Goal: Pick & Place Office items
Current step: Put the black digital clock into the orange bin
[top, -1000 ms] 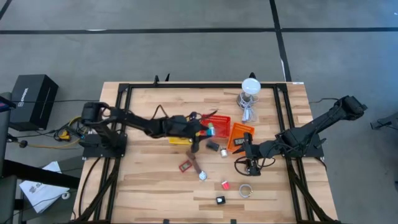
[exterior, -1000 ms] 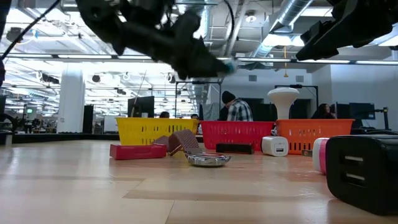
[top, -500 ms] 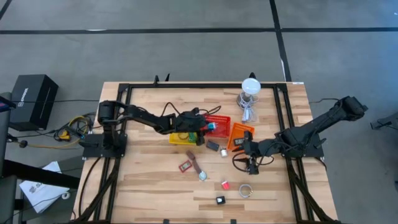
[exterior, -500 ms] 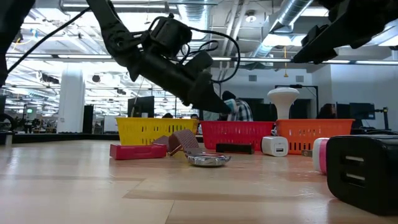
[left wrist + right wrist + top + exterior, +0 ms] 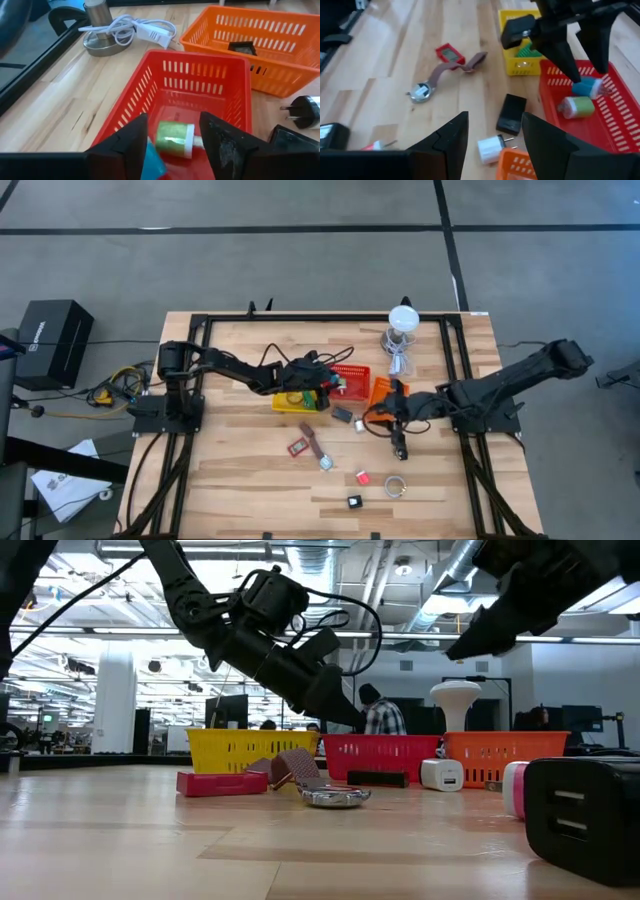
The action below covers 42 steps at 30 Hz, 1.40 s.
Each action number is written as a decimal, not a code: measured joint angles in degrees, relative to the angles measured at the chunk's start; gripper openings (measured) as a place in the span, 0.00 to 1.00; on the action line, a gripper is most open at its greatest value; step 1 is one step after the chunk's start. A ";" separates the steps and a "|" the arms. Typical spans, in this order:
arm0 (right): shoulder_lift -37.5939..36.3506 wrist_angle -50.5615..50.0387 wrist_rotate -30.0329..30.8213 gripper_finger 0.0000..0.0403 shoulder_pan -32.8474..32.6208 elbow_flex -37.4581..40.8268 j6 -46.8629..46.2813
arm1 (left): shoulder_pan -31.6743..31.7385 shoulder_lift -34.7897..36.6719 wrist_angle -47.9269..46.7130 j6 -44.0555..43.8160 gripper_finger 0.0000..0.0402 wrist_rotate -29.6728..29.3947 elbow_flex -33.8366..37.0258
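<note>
Step in hand: drop of blue item (image 5: 175,139) into red basket (image 5: 197,72).
Left pincer (image 5: 173,120): released; fingers spread wide above the basket floor, centre of the high view.
Green-and-white item versus pincer: lying on its side on the basket floor, between the two fingers, apparently free of both.
Blue item (image 5: 587,87): inside the same basket, just beside one fingertip; contact cannot be told.
Technique: lift straight up with fingers spread; avoid any sideways sweep that could catch the mesh wall or roll the item.
Right pincer (image 5: 492,137): released, nothing between the fingers; hovering near orange basket (image 5: 388,392), right of centre in the high view.
Remaining items: red tag (image 5: 298,448), brown strap (image 5: 314,445), black block (image 5: 343,415), white plug (image 5: 359,425), ring (image 5: 396,486); on the surface (image 5: 240,480), lower centre of frame, well apart from the left pincer.
</note>
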<state>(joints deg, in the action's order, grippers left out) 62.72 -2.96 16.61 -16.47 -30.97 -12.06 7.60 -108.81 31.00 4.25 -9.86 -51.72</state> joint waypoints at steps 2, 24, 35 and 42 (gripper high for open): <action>1.75 0.86 -0.01 0.44 1.37 -0.02 0.00 | 0.00 0.00 0.00 -0.02 0.45 0.01 0.00; 30.82 -4.14 -5.21 0.44 5.78 -21.06 3.14 | -0.32 26.97 -25.48 -6.49 0.44 0.12 0.07; 44.52 -36.37 -6.04 0.44 7.05 -41.55 -10.66 | -0.75 35.67 -30.45 -7.71 0.44 0.01 3.88; 50.08 -44.95 -7.59 0.45 8.86 -48.61 -11.37 | -0.44 35.69 -29.06 -7.58 0.44 -0.86 4.48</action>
<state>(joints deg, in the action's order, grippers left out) 112.80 -47.92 9.02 -7.61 -79.58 -23.43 7.16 -73.12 1.95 -3.33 -10.72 -47.24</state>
